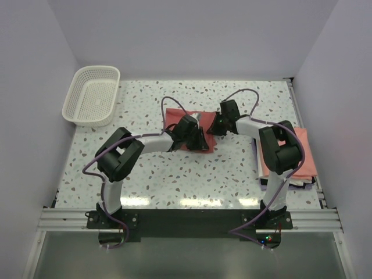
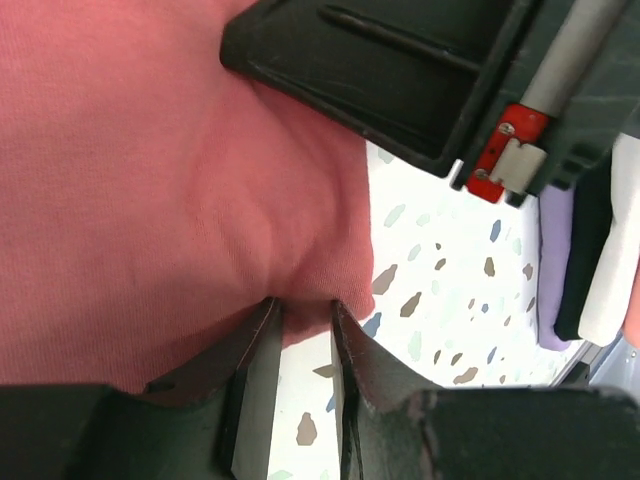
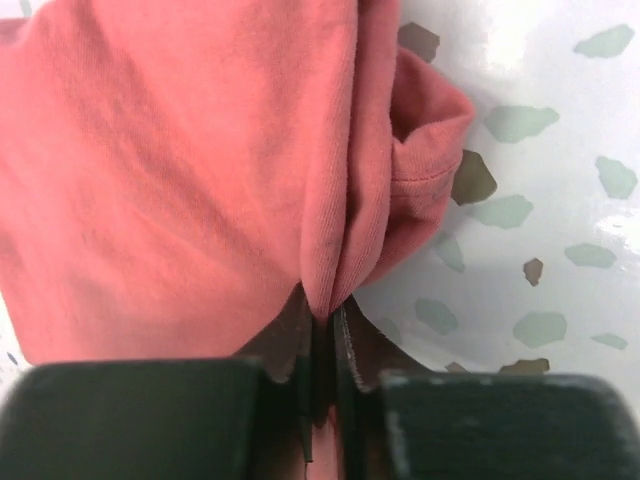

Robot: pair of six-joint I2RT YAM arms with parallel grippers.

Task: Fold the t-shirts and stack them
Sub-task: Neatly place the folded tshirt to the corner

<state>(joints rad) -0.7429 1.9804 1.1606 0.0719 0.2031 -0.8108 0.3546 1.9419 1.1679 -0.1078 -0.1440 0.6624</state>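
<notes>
Fold step in hand on the dusty-red t-shirt [image 1: 177, 119], which lies bunched into a small shape at mid-table [image 1: 174, 174], apart from the stack of folded shirts [image 1: 305, 151] at the right edge.

Right gripper [image 3: 325, 305] is clamped on a doubled ridge of the cloth – jaws nearly together, fabric squeezed between them. Left gripper [image 2: 302, 315] sits at the shirt's edge just beside it, with puckers running into its narrow gap, but it is part open and not holding the hem, and table shows between the fingers lower down.

White lattice basket [image 1: 74, 96] sits at the far left corner, not involved.

Next move likely calls for the left gripper to close on the cloth – then the right one to let go, before any transfer to the stack.
</notes>
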